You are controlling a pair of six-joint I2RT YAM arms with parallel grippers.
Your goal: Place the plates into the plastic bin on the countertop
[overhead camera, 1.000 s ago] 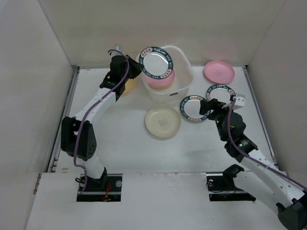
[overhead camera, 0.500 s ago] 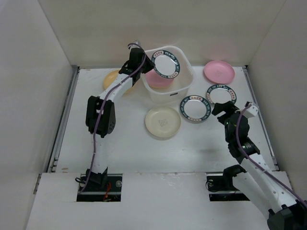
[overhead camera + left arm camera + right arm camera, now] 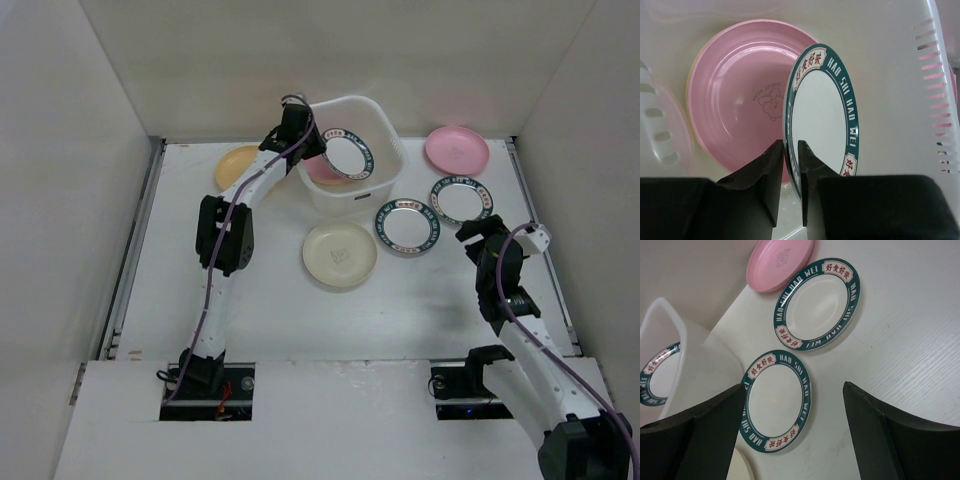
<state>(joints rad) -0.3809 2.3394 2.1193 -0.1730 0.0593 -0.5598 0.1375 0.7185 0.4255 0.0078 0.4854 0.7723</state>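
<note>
At the far left of the surface (image 3: 250,300) we see a yellow plate (image 3: 237,163) lying flat, just left of the bin (image 3: 372,180). The left pincer (image 3: 312,150) reaches over the bin's left wall, and in its wrist view the fingers (image 3: 771,170) are clenched on the rim of a teal plate (image 3: 822,115), grasping it on edge, nearly upright, inside the bin. Behind that plate a pink plate (image 3: 740,100) lies flat on another yellow plate in the bin. Just near the bin sits a cream plate (image 3: 340,254), apart from it. To its right, beside the bin's near right corner, lies a second teal plate (image 3: 407,227), and a third teal plate (image 3: 461,198) lies just beyond it to the right; the two rims do not touch. Farther back on the right rests another pink plate (image 3: 457,150). The right pincer (image 3: 487,232) hangs above the surface near the third teal plate, released, its fingers (image 3: 715,425) spread wide and grasping nothing.
</note>
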